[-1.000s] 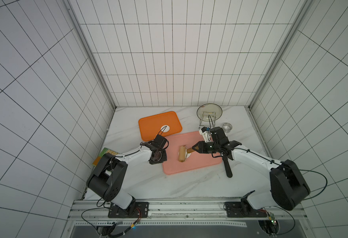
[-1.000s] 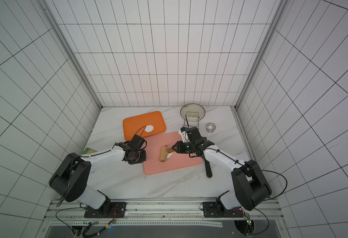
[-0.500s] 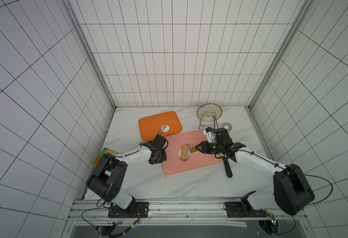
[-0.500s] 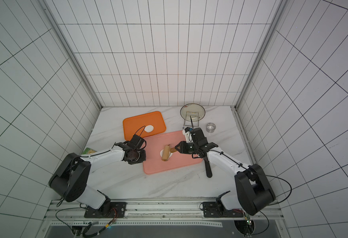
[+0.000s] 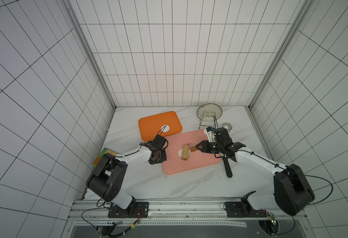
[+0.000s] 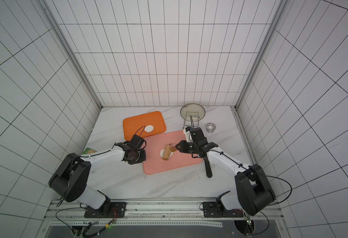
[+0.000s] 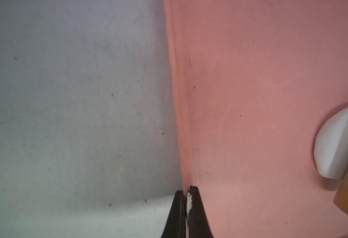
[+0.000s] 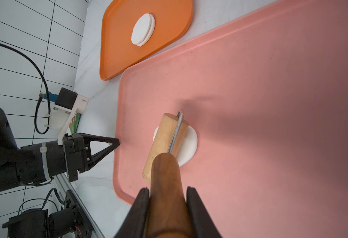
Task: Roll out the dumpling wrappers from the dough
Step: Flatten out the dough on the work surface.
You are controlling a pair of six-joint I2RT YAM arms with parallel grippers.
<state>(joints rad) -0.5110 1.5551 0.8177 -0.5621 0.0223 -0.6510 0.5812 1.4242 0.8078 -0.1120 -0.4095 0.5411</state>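
Dough point(image 8: 190, 144) is lying on the pink tray point(image 8: 251, 92), toward the left arm's side, with the rolling pin point(image 8: 162, 142) resting across it (only its white edges are showing on either side of the wooden roller). Right gripper point(image 8: 168, 190) is pinching the pin's dark handle between its jaws. Left gripper point(image 7: 186, 191) is sitting with jaws pressed together, tips at the pink tray's rim where it meets the marble tabletop point(image 7: 66, 103). Two stacked dumpling wrappers point(image 8: 142, 28) are lying on the orange tray point(image 8: 117, 51) just beside the pink one.
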